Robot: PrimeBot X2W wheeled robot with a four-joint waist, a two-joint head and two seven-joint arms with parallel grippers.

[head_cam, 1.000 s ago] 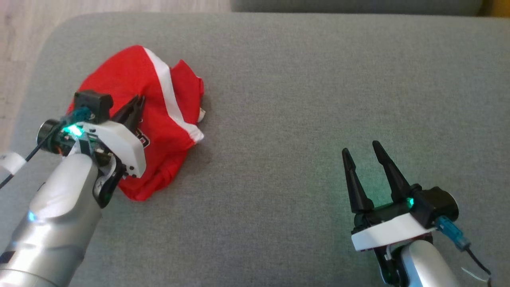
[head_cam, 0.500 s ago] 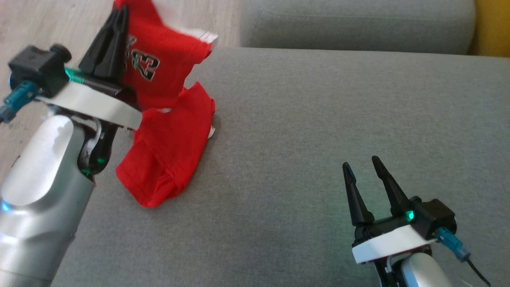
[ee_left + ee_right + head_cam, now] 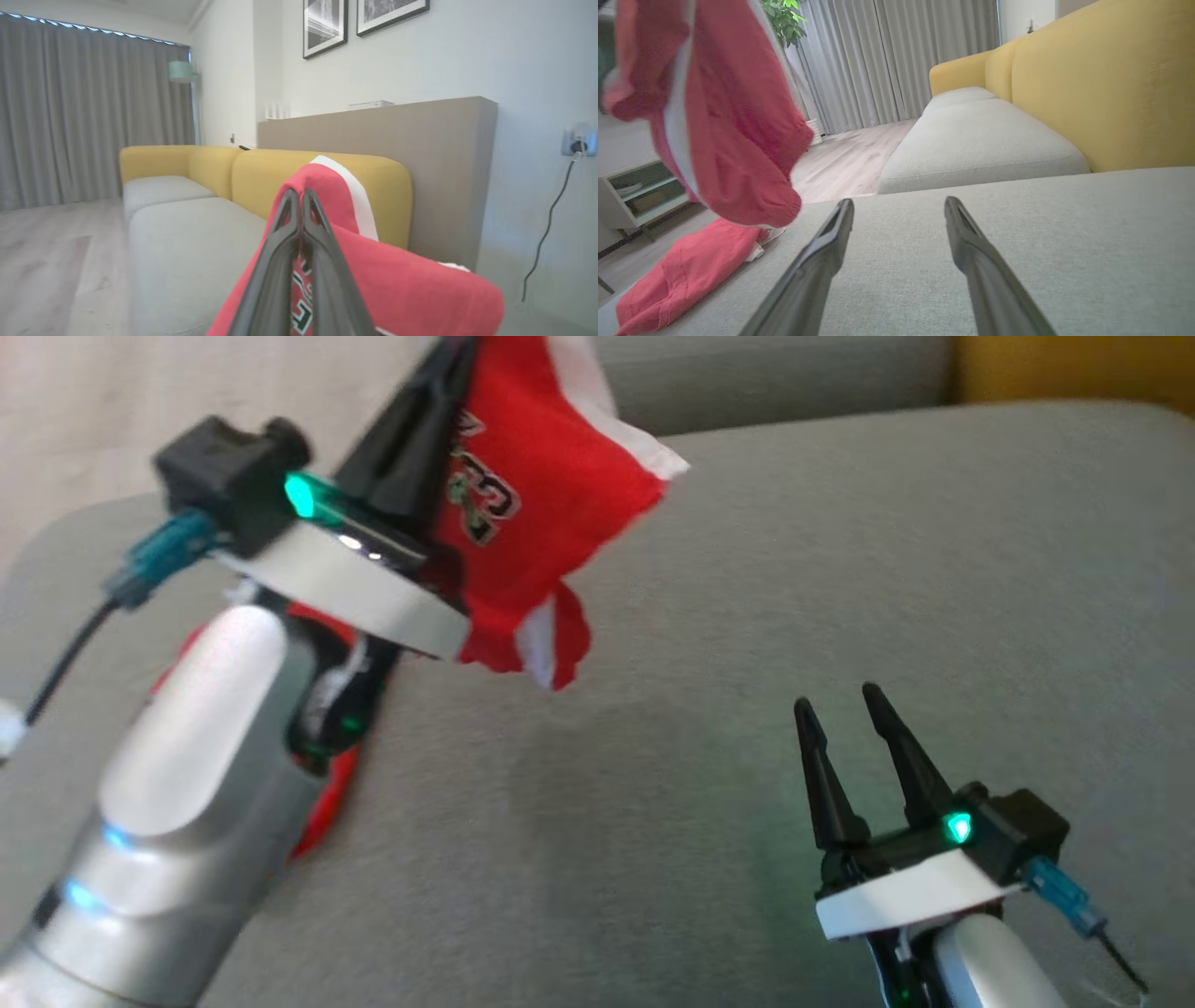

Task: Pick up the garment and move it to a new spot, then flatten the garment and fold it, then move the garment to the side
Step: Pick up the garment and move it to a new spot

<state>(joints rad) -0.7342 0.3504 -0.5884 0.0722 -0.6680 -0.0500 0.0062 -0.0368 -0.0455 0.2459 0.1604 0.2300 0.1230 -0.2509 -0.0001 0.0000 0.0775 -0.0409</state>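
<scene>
Pick-up is under way: the left gripper point(image 3: 299, 193) has its jaws clamped on the red garment point(image 3: 541, 495), raised above the grey seat's point(image 3: 840, 523) left edge, its lower part hanging free; placing, flattening, folding and moving aside remain. The right gripper point(image 3: 837, 698) hovers with its jaws apart near the front right corner. The left forearm hides most of a separate red cloth on the seat

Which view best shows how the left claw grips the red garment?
Left wrist view: the left claw is shut on the garment, cloth bunched on both sides. Head view shows it blurred; right wrist view catches the hanging cloth.
</scene>
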